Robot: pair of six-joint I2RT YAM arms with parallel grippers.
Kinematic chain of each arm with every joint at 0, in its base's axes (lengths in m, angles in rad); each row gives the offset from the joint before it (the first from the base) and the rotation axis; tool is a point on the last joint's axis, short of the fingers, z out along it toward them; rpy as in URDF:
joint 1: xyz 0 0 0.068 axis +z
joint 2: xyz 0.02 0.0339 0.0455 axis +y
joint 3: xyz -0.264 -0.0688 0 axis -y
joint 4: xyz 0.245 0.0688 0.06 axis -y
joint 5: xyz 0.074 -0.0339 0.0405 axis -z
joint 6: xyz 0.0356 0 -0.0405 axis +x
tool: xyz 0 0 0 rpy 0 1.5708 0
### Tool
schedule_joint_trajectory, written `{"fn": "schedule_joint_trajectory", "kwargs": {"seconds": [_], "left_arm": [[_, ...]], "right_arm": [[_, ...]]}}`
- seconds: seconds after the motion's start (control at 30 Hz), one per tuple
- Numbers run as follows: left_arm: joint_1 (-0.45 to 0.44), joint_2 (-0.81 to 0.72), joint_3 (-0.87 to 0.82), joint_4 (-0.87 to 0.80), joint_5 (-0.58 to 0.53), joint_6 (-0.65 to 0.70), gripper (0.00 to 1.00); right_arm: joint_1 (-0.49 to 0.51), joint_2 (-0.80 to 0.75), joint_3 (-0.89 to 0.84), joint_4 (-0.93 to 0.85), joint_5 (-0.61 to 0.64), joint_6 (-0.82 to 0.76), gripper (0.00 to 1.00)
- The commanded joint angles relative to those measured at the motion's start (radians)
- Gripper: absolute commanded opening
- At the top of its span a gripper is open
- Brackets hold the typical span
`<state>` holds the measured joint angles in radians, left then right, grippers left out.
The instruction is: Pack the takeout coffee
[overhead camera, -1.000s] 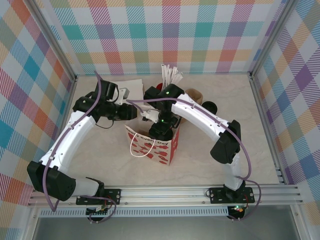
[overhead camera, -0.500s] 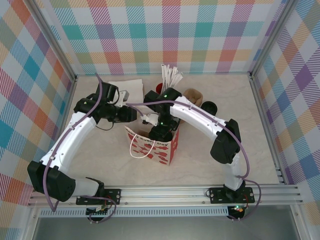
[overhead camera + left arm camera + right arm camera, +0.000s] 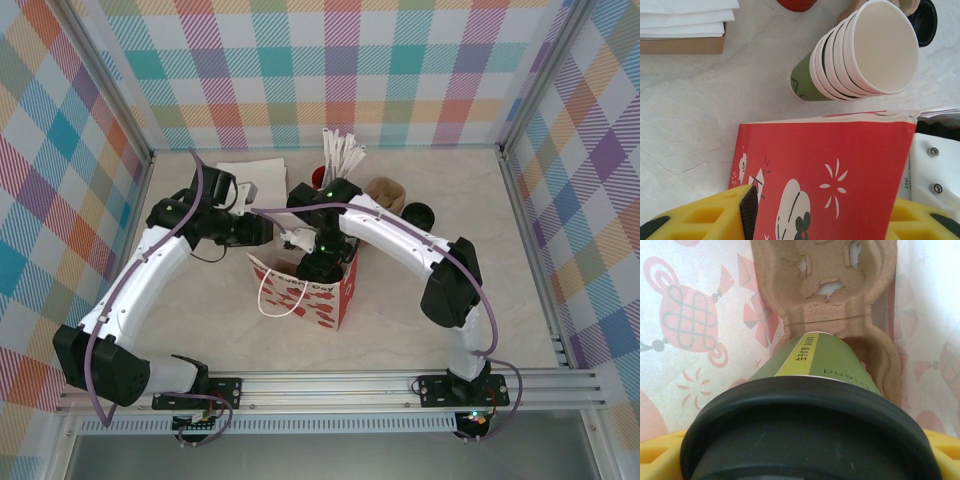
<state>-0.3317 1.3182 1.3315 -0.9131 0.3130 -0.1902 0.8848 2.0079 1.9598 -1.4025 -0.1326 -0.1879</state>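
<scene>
Pulp carrier [image 3: 840, 305] sits inside the glossy red paper bag [image 3: 840, 160], whose wall the left gripper [image 3: 822, 220] pinches. Right gripper [image 3: 810, 460], spread wide, clasps an olive, black-lidded cup [image 3: 820, 362] above it. Nested cups [image 3: 860, 55] sit on the marbled counter [image 3: 715, 110].

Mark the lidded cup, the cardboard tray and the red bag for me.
lidded cup [image 3: 825, 360], right wrist view, on its green side wall below the black lid.
cardboard tray [image 3: 785, 297], right wrist view, on the moulded pulp beyond the cup.
red bag [image 3: 840, 160], left wrist view, on its outer red wall.
</scene>
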Motion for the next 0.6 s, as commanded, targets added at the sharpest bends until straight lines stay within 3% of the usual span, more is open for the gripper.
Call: {"fn": "schedule_joint_trajectory", "kwargs": {"seconds": [0.0,0.57], "left_arm": [[-0.004,-0.024,-0.007,0.001,-0.005,-0.004,0.49],[-0.004,-0.024,-0.005,-0.001,-0.008,-0.006,0.50]], "right_arm": [[-0.004,-0.027,-0.011,0.012,-0.022,0.008,0.86],[-0.003,-0.023,-0.004,-0.016,-0.009,0.013,0.86]]}}
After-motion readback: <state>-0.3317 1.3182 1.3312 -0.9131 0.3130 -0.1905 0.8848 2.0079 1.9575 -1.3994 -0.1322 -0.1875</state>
